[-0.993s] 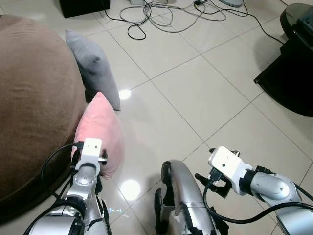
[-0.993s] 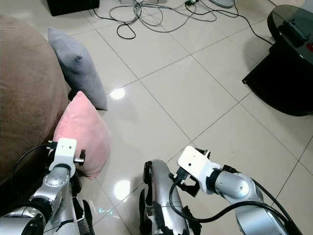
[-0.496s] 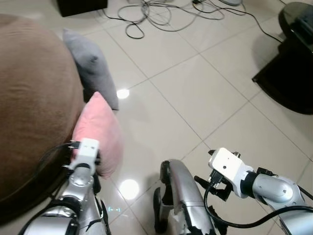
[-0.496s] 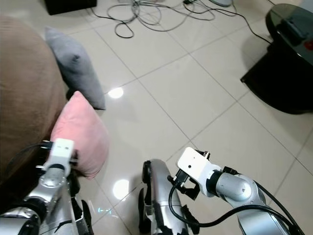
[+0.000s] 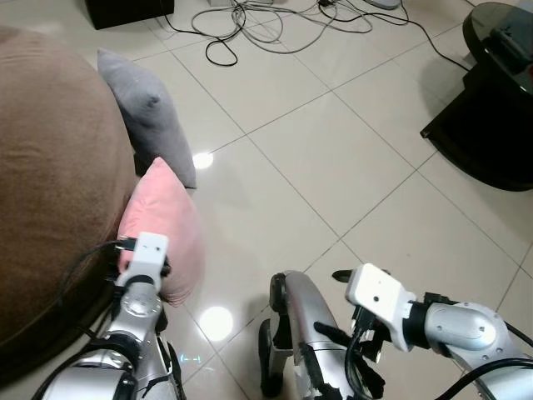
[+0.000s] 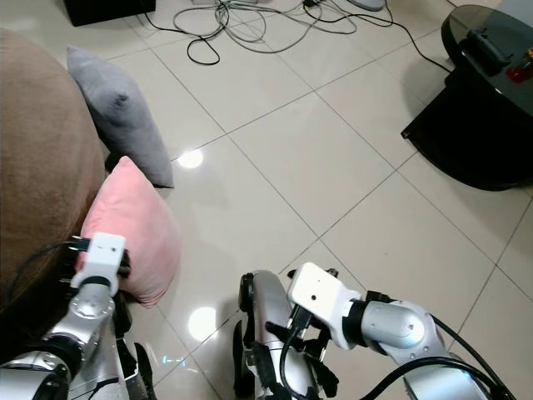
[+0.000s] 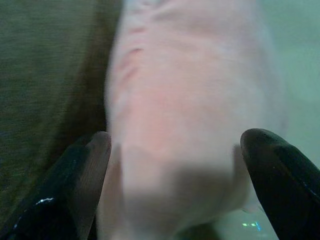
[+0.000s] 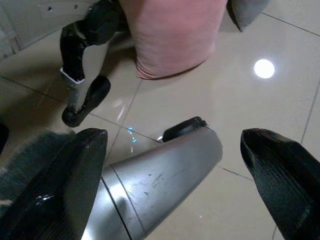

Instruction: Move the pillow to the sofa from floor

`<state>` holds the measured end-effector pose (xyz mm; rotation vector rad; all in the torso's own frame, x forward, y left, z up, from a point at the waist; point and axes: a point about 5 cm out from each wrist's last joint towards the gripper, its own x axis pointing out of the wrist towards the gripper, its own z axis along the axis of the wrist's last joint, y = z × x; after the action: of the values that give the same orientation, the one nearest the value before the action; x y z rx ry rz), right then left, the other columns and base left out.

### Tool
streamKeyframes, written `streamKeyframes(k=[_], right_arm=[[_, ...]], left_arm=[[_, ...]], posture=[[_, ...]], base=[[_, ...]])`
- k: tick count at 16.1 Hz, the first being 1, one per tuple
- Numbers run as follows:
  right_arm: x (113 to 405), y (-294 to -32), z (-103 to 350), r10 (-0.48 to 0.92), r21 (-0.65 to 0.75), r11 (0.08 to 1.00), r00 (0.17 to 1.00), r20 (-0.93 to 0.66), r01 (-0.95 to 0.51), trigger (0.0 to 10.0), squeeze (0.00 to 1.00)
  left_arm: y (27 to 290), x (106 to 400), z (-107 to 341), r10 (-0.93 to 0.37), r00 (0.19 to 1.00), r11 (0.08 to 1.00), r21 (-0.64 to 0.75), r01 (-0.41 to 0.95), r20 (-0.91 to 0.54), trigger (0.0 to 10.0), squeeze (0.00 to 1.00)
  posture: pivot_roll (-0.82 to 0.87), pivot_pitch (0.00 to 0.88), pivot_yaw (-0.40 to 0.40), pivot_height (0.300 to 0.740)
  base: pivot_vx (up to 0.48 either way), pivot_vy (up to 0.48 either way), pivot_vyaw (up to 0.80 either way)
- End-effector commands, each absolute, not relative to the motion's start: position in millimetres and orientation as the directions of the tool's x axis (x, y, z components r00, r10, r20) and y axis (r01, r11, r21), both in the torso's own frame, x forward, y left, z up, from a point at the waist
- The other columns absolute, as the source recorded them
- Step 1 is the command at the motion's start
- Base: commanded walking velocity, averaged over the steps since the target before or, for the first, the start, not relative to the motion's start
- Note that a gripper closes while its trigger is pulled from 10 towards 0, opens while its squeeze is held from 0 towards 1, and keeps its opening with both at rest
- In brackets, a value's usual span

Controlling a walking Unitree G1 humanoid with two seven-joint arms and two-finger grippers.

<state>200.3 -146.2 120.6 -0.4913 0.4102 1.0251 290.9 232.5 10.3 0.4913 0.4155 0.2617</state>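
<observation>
A rounded brown fabric sofa (image 5: 50,192) bulges over glossy cream floor tiles (image 5: 333,158). Leaning against its side stand a grey pillow (image 5: 146,112) and, nearer, the soft pink pillow (image 5: 162,229), plump and creased, resting on the floor. The left claw (image 7: 175,165) has its smooth black fingers spread apart, straddling the pink pillow's end. The right claw (image 8: 170,165) hangs low with fingers wide apart over the robot's silver leg (image 8: 155,175).

Pillow (image 5: 162,233) leans on sofa (image 5: 50,167) (floor (image 5: 333,167) below)
</observation>
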Motion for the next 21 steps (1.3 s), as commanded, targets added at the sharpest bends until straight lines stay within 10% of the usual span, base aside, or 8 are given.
streamKeyframes(k=[1,3,6,21], right_arm=[[198.5,-147.6,118.6,0.709,-0.186,0.408,0.438,-0.553,-0.894,10.0,0.0],[197.5,-145.8,116.1,0.714,-0.184,0.397,0.429,-0.554,-0.899,10.0,0.0],[198.2,-146.6,115.2,0.713,-0.189,0.395,0.429,-0.555,-0.899,10.0,0.0],[196.7,-150.6,118.9,0.704,-0.214,0.384,0.435,-0.562,-0.898,10.0,0.0]], left_arm=[[227.7,281.0,-2.4,0.32,0.868,0.856,0.509,-0.092,-0.381,10.0,0.34],[228.4,280.3,-3.7,0.314,0.861,0.86,0.503,-0.08,-0.4,8.6,0.23],[230.6,276.1,-8.1,0.308,0.845,0.87,0.489,-0.065,-0.436,0.0,0.2],[235.7,268.9,-13.1,0.334,0.834,0.79,0.613,0.007,-0.439,0.0,0.21]], posture=[[-0.28,0.216,-0.25,0.562],[-0.27,0.212,-0.254,0.562],[-0.27,0.205,-0.256,0.562],[-0.27,0.19,-0.275,0.562]], base=[[0.0,0.0,0.0],[0.0,0.0,0.0],[0.0,0.0,0.0],[0.0,0.0,0.0]])
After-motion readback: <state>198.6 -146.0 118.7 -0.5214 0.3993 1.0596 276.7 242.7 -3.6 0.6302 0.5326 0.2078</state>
